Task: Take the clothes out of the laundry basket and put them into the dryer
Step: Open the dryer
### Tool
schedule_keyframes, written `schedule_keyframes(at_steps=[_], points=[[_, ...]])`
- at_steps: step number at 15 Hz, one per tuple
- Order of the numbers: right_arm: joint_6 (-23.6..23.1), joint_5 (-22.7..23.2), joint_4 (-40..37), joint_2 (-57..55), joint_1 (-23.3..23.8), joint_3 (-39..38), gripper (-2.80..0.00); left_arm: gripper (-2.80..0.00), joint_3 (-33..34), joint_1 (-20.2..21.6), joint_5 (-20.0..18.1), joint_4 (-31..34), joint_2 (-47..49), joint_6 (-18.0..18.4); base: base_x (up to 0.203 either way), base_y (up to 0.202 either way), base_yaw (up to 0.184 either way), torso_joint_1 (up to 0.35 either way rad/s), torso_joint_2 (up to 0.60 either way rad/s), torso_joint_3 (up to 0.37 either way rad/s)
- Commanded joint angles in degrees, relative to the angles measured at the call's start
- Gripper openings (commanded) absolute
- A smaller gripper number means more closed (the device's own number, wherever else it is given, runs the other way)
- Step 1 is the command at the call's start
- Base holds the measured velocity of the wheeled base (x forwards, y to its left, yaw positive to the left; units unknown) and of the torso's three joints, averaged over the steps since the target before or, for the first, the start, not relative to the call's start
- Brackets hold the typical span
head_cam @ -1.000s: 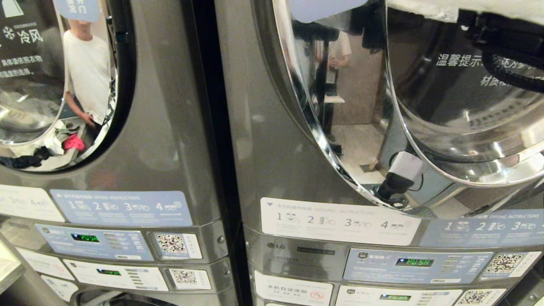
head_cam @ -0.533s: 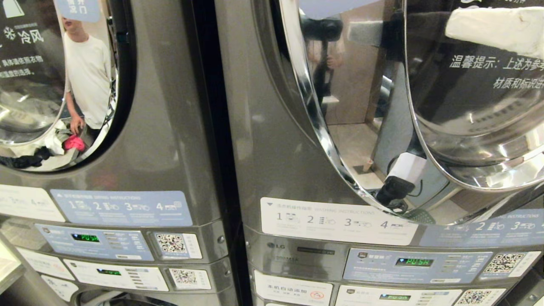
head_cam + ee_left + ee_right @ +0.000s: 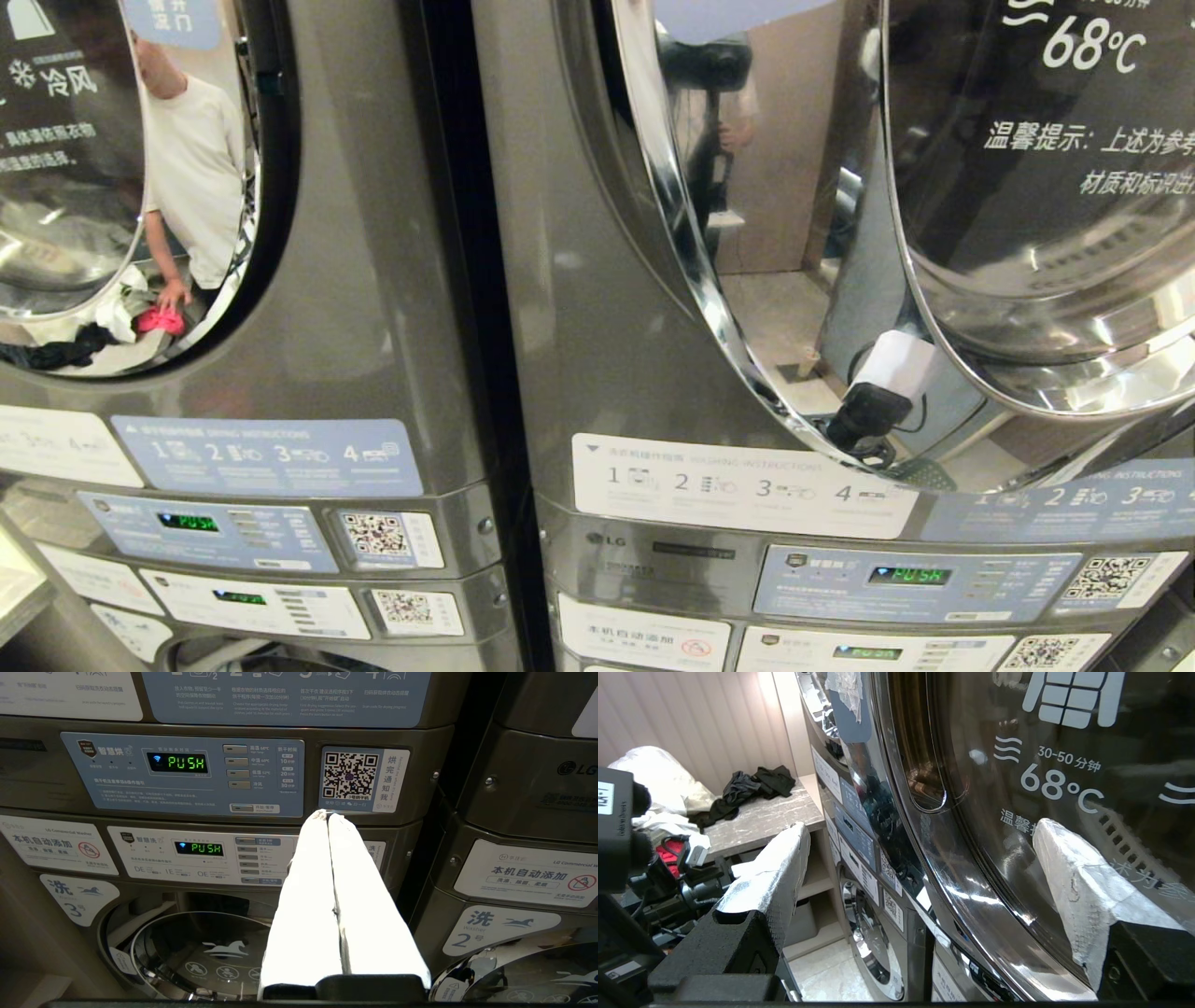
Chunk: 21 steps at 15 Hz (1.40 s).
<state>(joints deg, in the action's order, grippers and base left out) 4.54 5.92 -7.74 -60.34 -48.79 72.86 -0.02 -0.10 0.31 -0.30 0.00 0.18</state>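
Dryer (image 3: 597, 308) is seen directly ahead, its chrome-rimmed glass door (image 3: 1017, 812) partly open. Right gripper (image 3: 920, 858) is held close before the glass, fingers spread wide, nothing grasped. Left gripper (image 3: 329, 817) is parked low, fingers pressed together.

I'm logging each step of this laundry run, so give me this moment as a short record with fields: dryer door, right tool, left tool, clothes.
dryer door: the dryer door is swung partly open, chrome rim off the front
right tool: right tool open, fingers either side of the door's edge, holding nothing
left tool: left tool shut, parked before the control panel, empty
clothes: dark clothes lie on a counter; none in either tool
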Motion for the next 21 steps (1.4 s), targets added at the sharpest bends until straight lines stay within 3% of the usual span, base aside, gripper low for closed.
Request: schedule_keyframes(at_steps=[1,4,8,13,21], points=[[-0.1,0.2,-0.1,0.3,-0.1,-0.4,0.0,-2.8,0.0,0.0,0.0,0.0,0.0,0.0,0.0,0.0,0.0,0.0,0.0,0.0],[-0.7,0.4,-0.1,-0.8,-0.1,0.5,0.0,-2.8,0.0,0.0,0.0,0.0,0.0,0.0,0.0,0.0,0.0,0.0,0.0,0.0],[-6.4,3.3,-0.1,-1.6,-0.3,1.1,0.0,-2.8,0.0,0.0,0.0,-0.1,0.0,0.0,0.0,0.0,0.0,0.0,0.0,0.0],[-6.3,7.8,-0.1,-3.1,-1.8,3.2,0.0,-2.8,0.0,0.0,0.0,0.0,0.0,0.0,0.0,0.0,0.0,0.0,0.0,0.0],[-6.5,9.1,-0.1,-7.7,-5.9,6.8,0.0,-2.8,0.0,0.0,0.0,-0.1,0.0,0.2,0.0,0.0,0.0,0.001,0.0,0.009]])
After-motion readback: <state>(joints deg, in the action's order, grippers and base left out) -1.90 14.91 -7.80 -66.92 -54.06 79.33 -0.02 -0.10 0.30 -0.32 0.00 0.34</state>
